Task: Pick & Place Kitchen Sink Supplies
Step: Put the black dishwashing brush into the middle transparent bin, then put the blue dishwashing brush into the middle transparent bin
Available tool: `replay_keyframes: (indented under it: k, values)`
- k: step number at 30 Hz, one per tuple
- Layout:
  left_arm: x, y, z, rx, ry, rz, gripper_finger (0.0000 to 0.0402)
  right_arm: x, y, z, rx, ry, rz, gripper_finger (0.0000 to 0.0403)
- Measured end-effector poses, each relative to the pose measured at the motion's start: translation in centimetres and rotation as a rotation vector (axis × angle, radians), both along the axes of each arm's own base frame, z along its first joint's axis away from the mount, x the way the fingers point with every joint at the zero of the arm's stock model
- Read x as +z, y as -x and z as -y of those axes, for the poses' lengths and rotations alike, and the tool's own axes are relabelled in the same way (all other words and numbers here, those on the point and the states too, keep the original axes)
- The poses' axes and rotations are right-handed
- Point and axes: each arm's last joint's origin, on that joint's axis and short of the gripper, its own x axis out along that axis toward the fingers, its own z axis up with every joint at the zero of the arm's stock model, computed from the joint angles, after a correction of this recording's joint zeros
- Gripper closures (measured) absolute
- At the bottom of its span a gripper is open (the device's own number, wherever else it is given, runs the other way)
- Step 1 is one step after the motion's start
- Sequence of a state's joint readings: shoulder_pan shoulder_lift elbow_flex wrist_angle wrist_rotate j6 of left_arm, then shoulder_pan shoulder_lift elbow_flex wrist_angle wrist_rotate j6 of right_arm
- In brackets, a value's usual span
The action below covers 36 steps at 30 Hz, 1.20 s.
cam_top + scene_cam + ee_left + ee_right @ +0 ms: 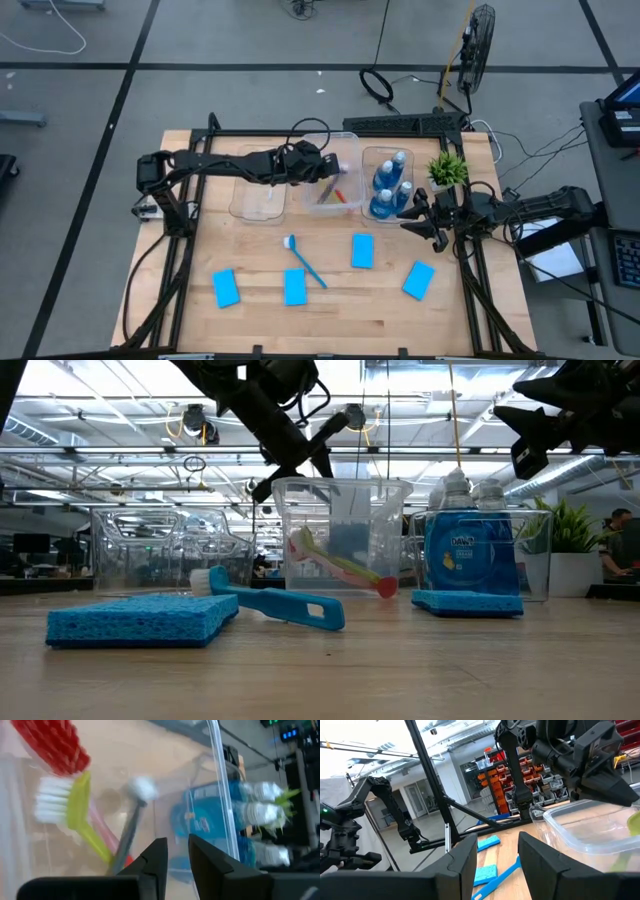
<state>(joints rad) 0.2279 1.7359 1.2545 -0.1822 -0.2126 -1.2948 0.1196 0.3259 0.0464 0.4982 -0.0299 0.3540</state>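
both jaws are gaping empty: i'm hovering the left gripper (330, 168) over the middle tub (345, 139) holding three brushes (75, 810), the right gripper (418, 222) beside the bottles (391, 185).

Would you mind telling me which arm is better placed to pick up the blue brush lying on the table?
Probably the left. Its claw hovers open over the middle tub, directly behind the blue brush. The right claw waits open by the bottle tub, nearer the sponges on its own side.
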Motion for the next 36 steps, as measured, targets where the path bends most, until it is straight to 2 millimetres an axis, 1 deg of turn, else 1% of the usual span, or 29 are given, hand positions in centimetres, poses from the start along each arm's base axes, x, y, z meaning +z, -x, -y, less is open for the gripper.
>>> replay_keyframes:
  k: [6, 9, 12, 13, 16, 18, 22, 26, 30, 36]
  values:
    - [0.1, 0.0, 0.0, -0.033, 0.007, 0.002, 0.0321, 0.0, 0.0, 0.0, 0.000, -0.001, 0.003, 0.0273]
    - [0.9, 0.1, -0.1, -0.083, 0.003, 0.047, 0.0321, 0.0, 0.0, 0.0, 0.001, -0.004, 0.005, 0.0273]
    - [3.1, 0.5, 0.2, -0.163, -0.053, 0.133, 0.0321, 0.1, 0.0, 0.0, 0.004, -0.022, 0.003, 0.0273]
    - [4.2, 0.6, 0.4, -0.182, -0.087, 0.189, 0.0321, 0.1, 0.0, 0.0, 0.005, -0.024, 0.003, 0.0273]
    - [6.9, 1.8, 1.3, -0.239, -0.155, 0.251, 0.0321, 0.1, 0.0, 0.0, 0.005, -0.030, 0.003, 0.0273]
    - [8.6, 2.7, 2.2, -0.284, -0.204, 0.287, 0.0321, 0.1, 0.0, 0.0, 0.005, -0.028, 0.004, 0.0273]
    - [12.0, 4.8, 5.0, -0.391, -0.309, 0.369, 0.0321, 0.1, 0.0, 0.0, 0.005, -0.029, 0.009, 0.0273]
    - [13.9, 6.7, 8.0, -0.484, -0.339, 0.417, 0.0321, 0.1, 0.0, 0.0, 0.006, -0.031, 0.009, 0.0273]
    - [14.9, 7.9, 10.8, -0.562, -0.322, 0.455, 0.0321, 0.2, 0.0, 0.0, 0.005, -0.032, 0.014, 0.0273]
    - [15.1, 8.7, 14.8, -0.682, -0.352, 0.464, 0.0321, 0.3, 0.1, 0.0, 0.015, -0.092, 0.020, 0.0273]
